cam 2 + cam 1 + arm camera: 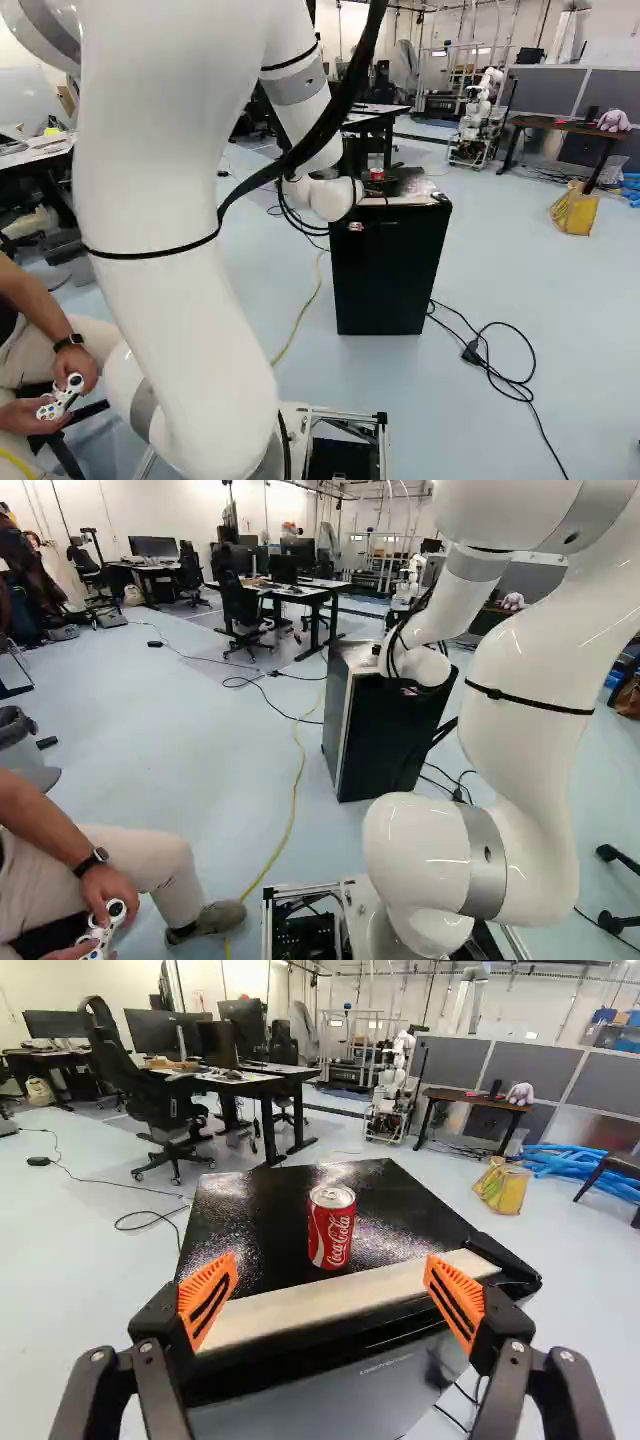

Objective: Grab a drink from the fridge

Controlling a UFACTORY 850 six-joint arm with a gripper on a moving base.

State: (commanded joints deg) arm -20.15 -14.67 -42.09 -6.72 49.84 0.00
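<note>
The pincer (331, 1259) is open, orange-padded fingers spread apart, with the red drink can (331, 1228) positioned upright ahead of it on the fridge (388, 275)'s black top panel.

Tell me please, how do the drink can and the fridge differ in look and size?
The can is red and cylindrical; the fridge is mostly black and boxy. The can is much smaller than the fridge. Both stand upright, the can on the fridge's top.

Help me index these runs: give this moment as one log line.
end effector: open, empty | red can: standing on black fridge, ahead of end effector | grasp: not made | black cable: on floor beside fridge
</note>
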